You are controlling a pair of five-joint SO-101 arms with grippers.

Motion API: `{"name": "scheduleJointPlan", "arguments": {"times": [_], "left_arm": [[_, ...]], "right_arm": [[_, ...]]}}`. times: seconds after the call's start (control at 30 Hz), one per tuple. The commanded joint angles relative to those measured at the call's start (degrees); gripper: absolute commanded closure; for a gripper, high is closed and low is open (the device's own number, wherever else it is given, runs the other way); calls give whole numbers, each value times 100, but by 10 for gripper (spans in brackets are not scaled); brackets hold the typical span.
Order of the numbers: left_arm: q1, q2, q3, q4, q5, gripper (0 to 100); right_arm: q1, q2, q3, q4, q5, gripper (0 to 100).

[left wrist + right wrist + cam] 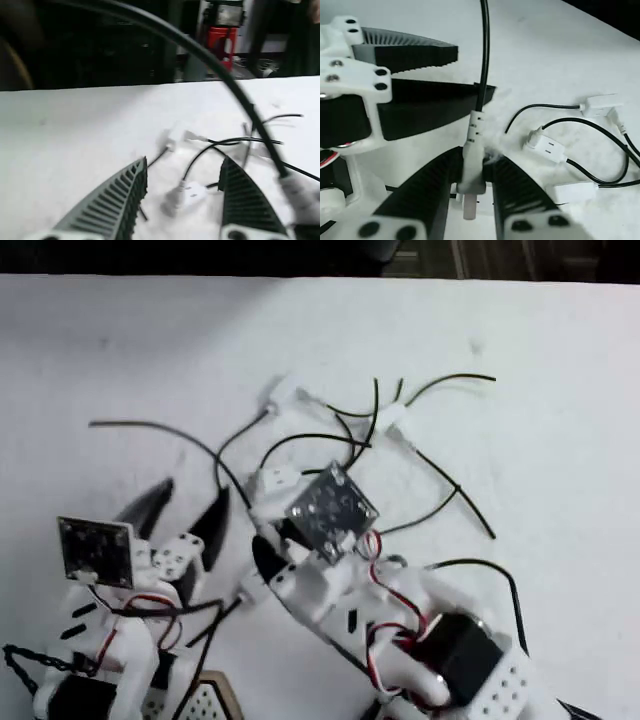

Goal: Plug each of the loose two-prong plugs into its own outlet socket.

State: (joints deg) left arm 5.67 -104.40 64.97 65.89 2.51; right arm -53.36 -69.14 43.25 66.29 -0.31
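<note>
My right gripper (472, 157) is shut on a white two-prong plug (470, 175), whose black cable (484, 55) runs away from it. In the high view this gripper (262, 540) sits mid-table beside the left arm. My left gripper (184, 162) is open just above the table, with nothing held. A white outlet socket (187, 195) lies on the table beyond its fingers. From above, the left gripper (193, 490) is just left of that socket (278, 478). The held plug (300, 197) and its cable (220, 65) cross in front of it.
More white sockets and plugs on short black cables lie scattered at mid-table (285, 392) (395, 420). Two white connectors (545, 145) (600, 105) lie beyond the right gripper. The white table (560, 360) ends at a dark far edge. Both arm bases stand at the near edge.
</note>
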Motion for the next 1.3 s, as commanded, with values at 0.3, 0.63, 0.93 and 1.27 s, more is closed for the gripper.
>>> {"name": "scheduleJointPlan", "arguments": {"times": [0.3, 0.63, 0.93, 1.27], "left_arm": [[2044, -4, -1160, 651, -484, 765], [2369, -13, -1213, 1081, -1257, 766], [-40, -4, -1530, 1090, -1415, 766], [-1815, -4, 352, 800, -1398, 766]], "right_arm": [[-189, -180, 791, -497, -18, 981], [-163, -171, 826, -444, -18, 982], [374, 13, 1547, -541, -9, 982], [391, 2185, 1820, -1956, -62, 981]]}}
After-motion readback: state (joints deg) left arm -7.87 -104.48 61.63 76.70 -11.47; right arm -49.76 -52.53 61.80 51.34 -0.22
